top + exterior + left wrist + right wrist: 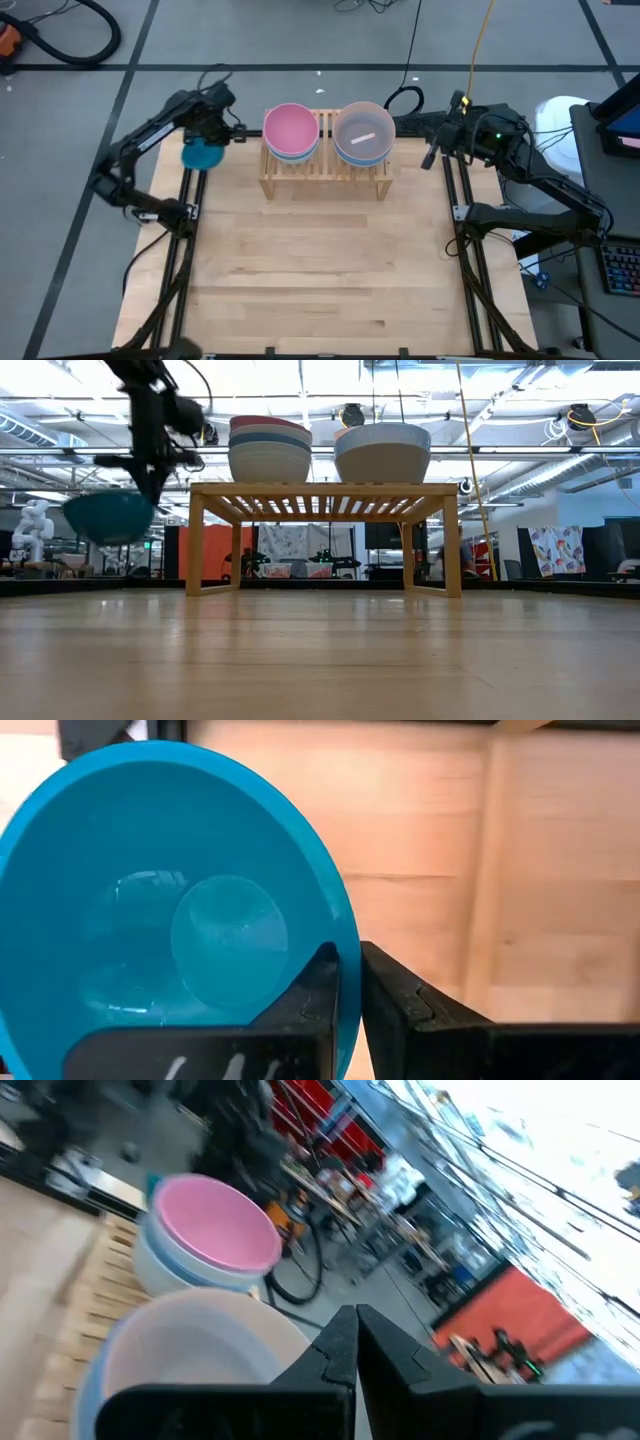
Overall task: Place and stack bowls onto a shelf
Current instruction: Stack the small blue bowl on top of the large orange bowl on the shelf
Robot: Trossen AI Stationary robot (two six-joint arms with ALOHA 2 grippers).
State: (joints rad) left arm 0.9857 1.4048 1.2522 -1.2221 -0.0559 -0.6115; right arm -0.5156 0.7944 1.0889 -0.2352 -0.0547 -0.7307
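My left gripper [212, 138] is at the table's far left corner, shut on a blue bowl [203, 155], which in the low view [108, 516] hangs clear of the table, left of the shelf. The light-wood slatted shelf [325, 172] stands on its legs at the far middle. Two bowl stacks rest on it: one topped by a pink bowl [291, 129], one topped by a grey bowl [363, 133]. My right gripper [431, 155] is shut and holds nothing, just right of the shelf [355, 1330]. My left gripper [348, 955] pinches the blue bowl's rim [343, 925]. One finger [318, 995] is inside the bowl and the other finger [405, 1005] is outside its wall. The bowl is lifted clear of the table and hangs below the gripper, mouth tilted.
The wide tabletop [320, 270] lies bare in front of the shelf. Black frame rails [185, 250] run along both table sides. Cables [405, 98] lie behind the shelf. In the right wrist view the pink-topped stack [215, 1235] and grey bowl [200, 1345] are close ahead.
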